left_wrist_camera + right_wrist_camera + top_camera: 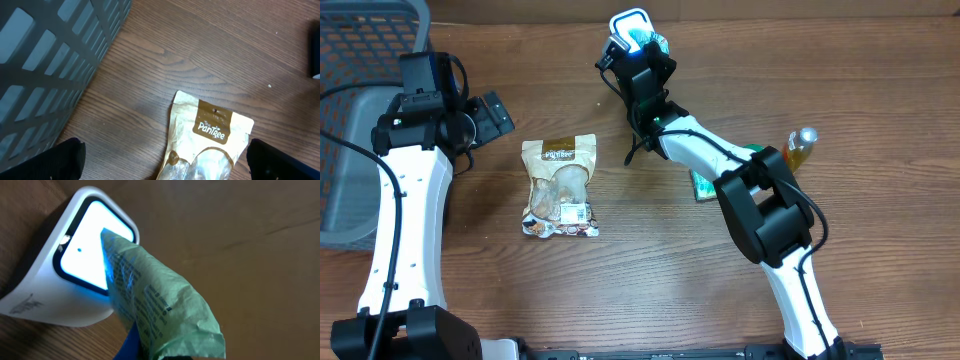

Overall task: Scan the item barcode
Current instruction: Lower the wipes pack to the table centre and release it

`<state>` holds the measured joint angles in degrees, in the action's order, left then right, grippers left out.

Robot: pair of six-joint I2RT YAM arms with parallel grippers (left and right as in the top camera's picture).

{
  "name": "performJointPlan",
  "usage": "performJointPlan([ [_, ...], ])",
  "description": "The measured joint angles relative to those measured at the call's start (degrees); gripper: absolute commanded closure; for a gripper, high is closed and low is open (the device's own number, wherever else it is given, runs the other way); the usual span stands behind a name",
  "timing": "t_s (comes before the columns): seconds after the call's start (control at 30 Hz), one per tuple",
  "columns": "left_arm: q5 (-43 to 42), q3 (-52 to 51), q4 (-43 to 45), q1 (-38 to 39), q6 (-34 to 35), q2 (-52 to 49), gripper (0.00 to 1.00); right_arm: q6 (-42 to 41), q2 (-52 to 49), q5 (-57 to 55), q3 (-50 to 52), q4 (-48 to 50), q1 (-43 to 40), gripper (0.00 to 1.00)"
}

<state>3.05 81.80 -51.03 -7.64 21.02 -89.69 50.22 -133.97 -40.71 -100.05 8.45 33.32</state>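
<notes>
A white barcode scanner (630, 22) stands at the far middle of the table with its window lit blue-white. My right gripper (646, 58) is shut on a crinkled green packet (656, 43) and holds it up against that window. In the right wrist view the green packet (160, 310) shows printed text and leans across the glowing face of the scanner (40, 295). My left gripper (492, 116) is open. Its black fingertips (65, 160) hang high above the table, to the left of a tan snack pouch (212, 132), without touching it. The snack pouch (558, 188) lies flat on the table.
A grey mesh basket (360, 110) fills the far left corner, close beside the left arm. A yellow bottle (801, 150) and a green box (704, 186) lie at the right, partly under the right arm.
</notes>
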Motion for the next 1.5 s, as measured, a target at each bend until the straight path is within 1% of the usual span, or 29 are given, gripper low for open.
performJointPlan([
  [0.13,0.00,0.00,0.00,0.00,0.00,0.00,0.01,-7.91,5.86,0.59,0.00,-7.43,0.59,0.96],
  [0.3,-0.02,0.00,-0.02,0.00,0.00,0.00,0.01,-20.94,13.84,1.03,-0.13,-18.62,0.83,0.96],
  [0.43,0.00,0.00,0.02,0.00,0.00,0.00,0.00,-31.76,17.53,2.47,-0.31,-30.93,0.83,0.96],
  [0.57,0.00,0.00,0.02,0.00,0.00,0.00,0.00,-42.60,17.99,5.51,-0.33,-43.93,0.83,0.96],
  [0.67,0.00,0.00,0.02,0.00,0.00,0.00,0.01,-51.10,17.99,9.94,-0.33,-53.24,0.76,0.96],
  [0.77,-0.02,0.00,0.02,0.00,0.00,0.00,0.00,-57.92,17.99,16.46,-0.33,-61.35,0.52,0.96],
  [0.83,0.00,0.00,0.02,0.00,0.00,0.00,0.01,-61.81,17.99,21.68,-0.33,-67.34,0.04,0.96],
  [0.93,0.00,0.00,0.00,0.00,0.00,0.00,0.00,-66.14,17.99,29.29,-0.33,-73.75,-1.11,0.96],
  [1.03,0.00,0.00,0.02,0.00,0.00,0.00,0.00,-68.46,17.99,36.17,-0.33,-77.15,-2.36,0.96],
  [1.13,0.00,0.00,0.02,0.00,0.00,0.00,0.00,-69.72,17.99,40.81,-0.31,-78.23,-3.23,0.95],
  [1.2,0.00,0.00,0.02,0.00,0.00,0.00,0.01,-70.14,17.99,42.51,0.02,-77.90,-3.45,0.91],
  [1.43,0.00,0.00,0.02,0.00,0.00,0.00,0.00,-73.20,17.99,43.93,2.51,-76.26,-3.72,0.90],
  [1.47,0.00,0.00,0.02,0.00,0.00,0.00,0.00,-74.16,17.99,43.23,2.82,-75.54,-3.72,0.88],
  [1.5,0.00,0.00,0.02,0.00,0.00,0.00,0.01,-75.06,17.99,42.62,3.06,-75.01,-3.72,0.80],
])
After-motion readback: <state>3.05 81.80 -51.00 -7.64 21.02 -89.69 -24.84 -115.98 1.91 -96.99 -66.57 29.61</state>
